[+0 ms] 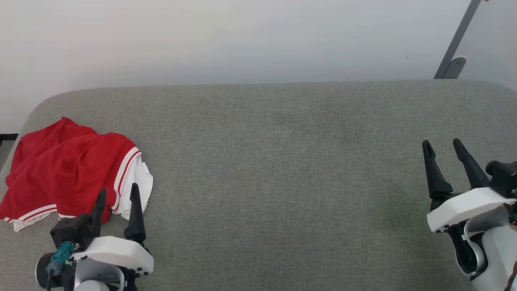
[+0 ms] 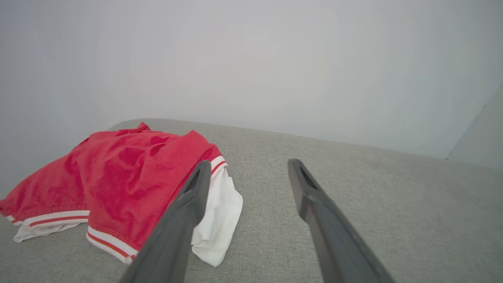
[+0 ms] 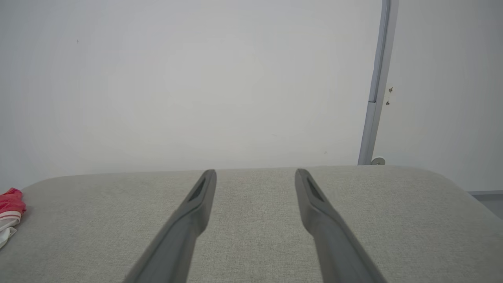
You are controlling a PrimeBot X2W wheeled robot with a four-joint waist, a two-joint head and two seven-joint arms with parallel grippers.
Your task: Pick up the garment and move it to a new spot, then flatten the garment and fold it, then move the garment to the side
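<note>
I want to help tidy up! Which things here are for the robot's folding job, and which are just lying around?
For the job:
red garment, crumpled in a heap
left gripper, open, close to it
right gripper, open, far from it

Just there:
grey cushion
white wall
metal post

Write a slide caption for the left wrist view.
Open left gripper near a crumpled red shirt with white trim on a grey padded surface, pale wall behind.
</note>
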